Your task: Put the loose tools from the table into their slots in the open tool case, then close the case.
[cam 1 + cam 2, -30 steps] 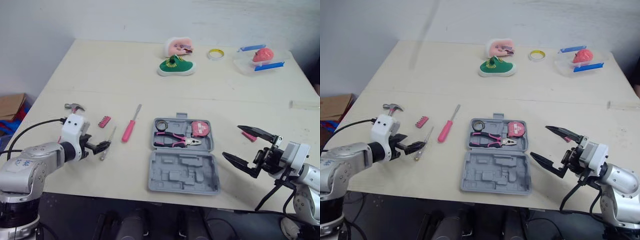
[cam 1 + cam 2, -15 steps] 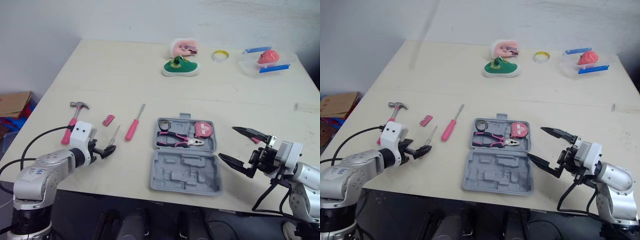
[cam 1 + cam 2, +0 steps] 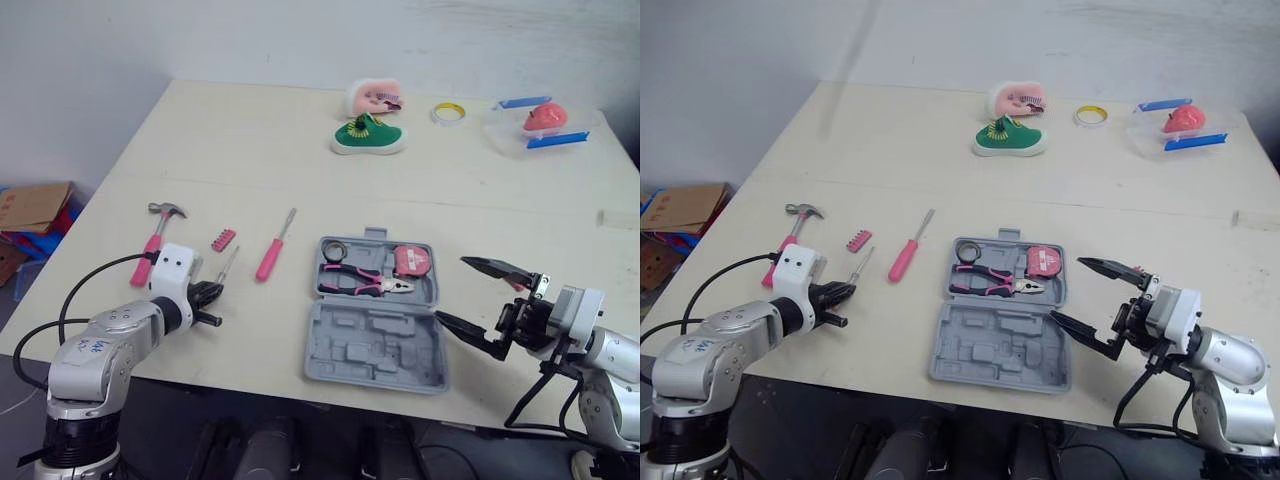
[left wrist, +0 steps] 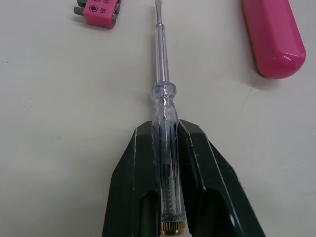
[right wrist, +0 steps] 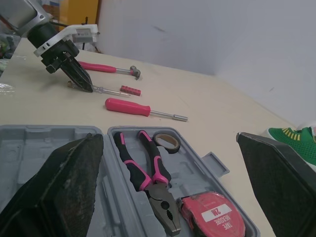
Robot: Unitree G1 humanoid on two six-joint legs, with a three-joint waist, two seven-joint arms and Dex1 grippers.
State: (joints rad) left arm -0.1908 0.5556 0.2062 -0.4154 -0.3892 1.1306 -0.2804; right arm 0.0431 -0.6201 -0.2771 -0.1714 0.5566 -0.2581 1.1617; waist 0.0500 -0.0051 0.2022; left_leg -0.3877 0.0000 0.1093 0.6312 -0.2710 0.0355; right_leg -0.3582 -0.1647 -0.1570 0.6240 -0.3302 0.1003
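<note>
The left gripper (image 4: 165,129) is clamped on the handle of the clear screwdriver (image 4: 163,93), its two black fingers (image 4: 129,173) pressed against either side of the transparent barrel, with the brass end cap showing at the base between them. The thin shaft points away from the gripper toward the pink bit holder (image 3: 223,240), which lies just beyond and to one side of the tip; whether the tool is lifted off the desk (image 3: 300,160) or resting on it cannot be told. The pink screwdriver (image 3: 272,252) lies on the desk beside it, between the clear one and the tool case (image 3: 375,345), and the hammer (image 3: 152,245) with its pink handle lies further to the robot's left, near the left arm. The grey case sits open and flat near the front of the desk: the half nearer the robot shows bare moulded slots, while the far half holds the pliers (image 3: 360,283), the tape measure (image 3: 412,262) and a roll of black tape (image 3: 334,250). The right gripper (image 3: 452,288) is just to the right of the case, spread wide with nothing between its fingers (image 5: 64,187) and aimed across the case toward the left arm. At the far side of the desk, well apart from the tools, are a green shoe (image 3: 368,136), a yellow tape ring (image 3: 449,113) and a clear plastic box (image 3: 520,130).
</note>
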